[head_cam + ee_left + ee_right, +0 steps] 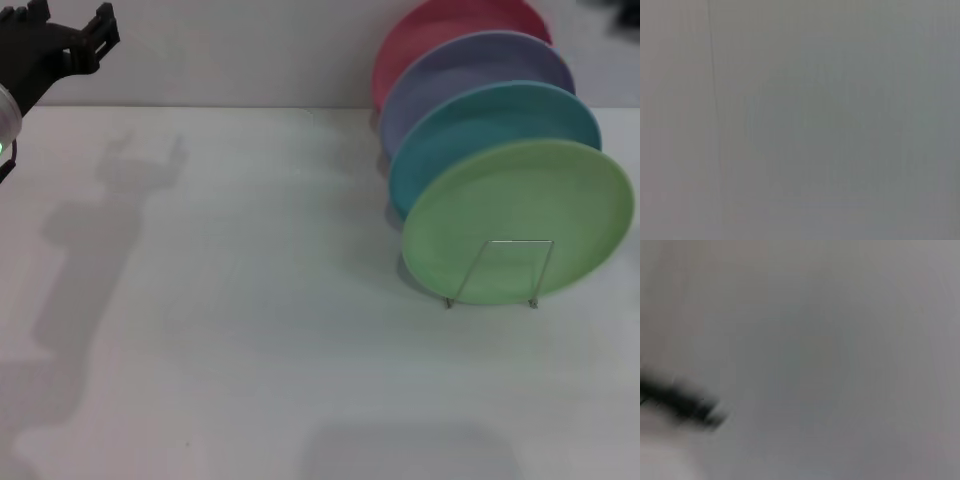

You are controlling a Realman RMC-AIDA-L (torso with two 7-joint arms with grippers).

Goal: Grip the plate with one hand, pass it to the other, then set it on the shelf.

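Observation:
The light-green plate [520,215] stands on edge at the front of a row of plates, leaning in the thin silver wire rack [500,272] at the right of the white table. My left gripper [68,35] hangs high at the far left, open and empty, far from the plate. Only a dark smudge of my right arm [625,6] shows at the top right edge, above and behind the plates. The left wrist view shows only blank grey. The right wrist view shows a blurred black shape [682,402] on grey.
Behind the green plate stand a turquoise plate [490,125], a lavender plate [470,75] and a pink-red plate [440,30], all on edge. The white table [250,330] spreads out to the left and front, with the left arm's shadow on it.

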